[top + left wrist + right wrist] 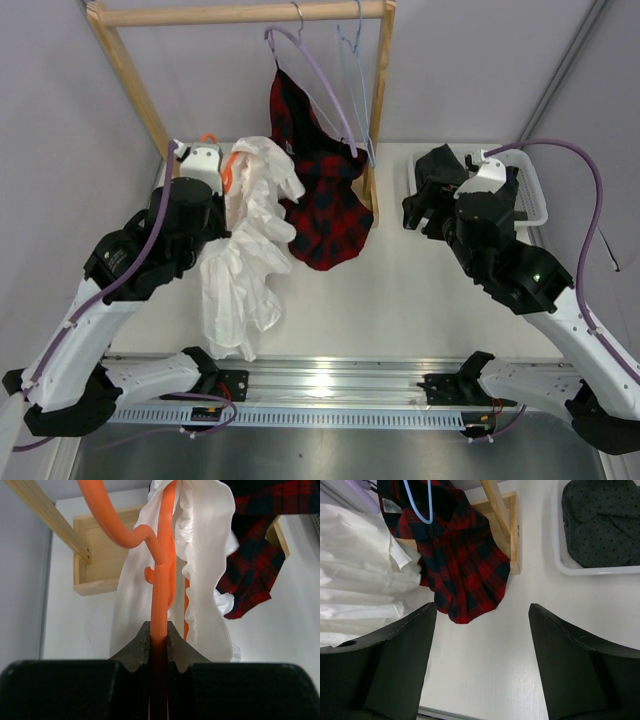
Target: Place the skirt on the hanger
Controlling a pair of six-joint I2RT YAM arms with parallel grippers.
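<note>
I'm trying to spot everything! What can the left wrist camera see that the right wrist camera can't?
Only the left wrist view shows the orange hanger, pinched in the left gripper. Only the right wrist view shows the dark dotted cloth in the white basket, the pale blue hanger, and the open right gripper. Both show the white skirt and the red plaid garment.

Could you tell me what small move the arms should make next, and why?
Probably carry the hanger with the skirt on it to the rack's rail with the left gripper. The left gripper is shut on the hanger, and the skirt already hangs bunched on it, trailing onto the table.
</note>
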